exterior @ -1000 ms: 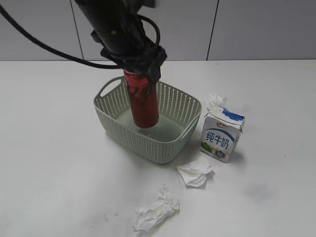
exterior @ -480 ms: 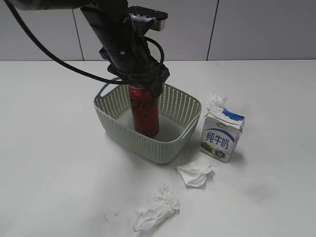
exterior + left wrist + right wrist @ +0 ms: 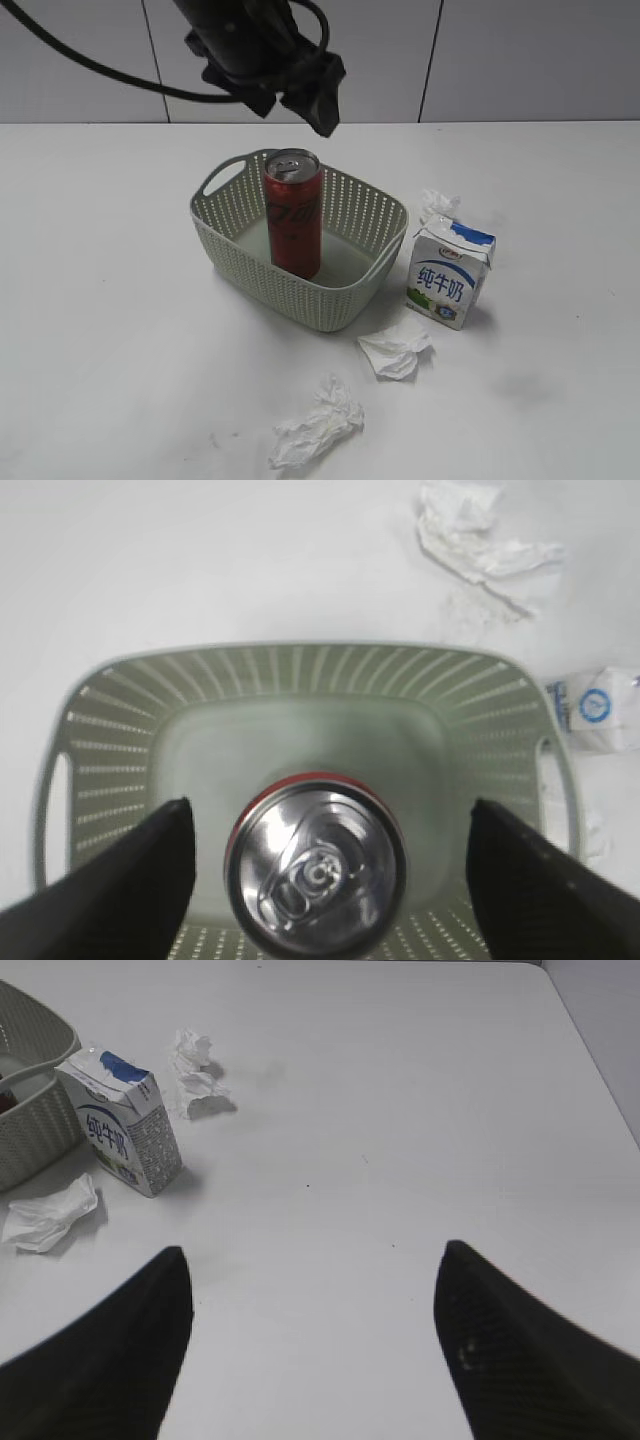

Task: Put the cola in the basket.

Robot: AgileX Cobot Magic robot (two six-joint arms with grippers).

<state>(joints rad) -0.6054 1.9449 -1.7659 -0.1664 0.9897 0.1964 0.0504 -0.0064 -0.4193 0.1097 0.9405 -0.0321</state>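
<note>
The cola [image 3: 293, 212], a tall slim red can with a silver top, stands upright inside the pale green basket [image 3: 240, 262] and rises above its wall. My left gripper [image 3: 300, 97] is open and empty, just above the can. In the left wrist view the can's top [image 3: 318, 865] lies between the two spread black fingers [image 3: 140, 880], apart from both, with the basket's rim [image 3: 300, 650] around it. My right gripper [image 3: 310, 1290] is open and empty over bare table; it is out of the exterior view.
A blue-and-white milk carton [image 3: 450, 274] stands right of the basket, with crumpled tissues behind it [image 3: 438, 205], in front of it [image 3: 396, 349] and near the front edge [image 3: 318, 424]. The carton [image 3: 120, 1130] and tissues also show in the right wrist view.
My left gripper has let go of the cola and risen clear of it. The can stays standing in the basket.
</note>
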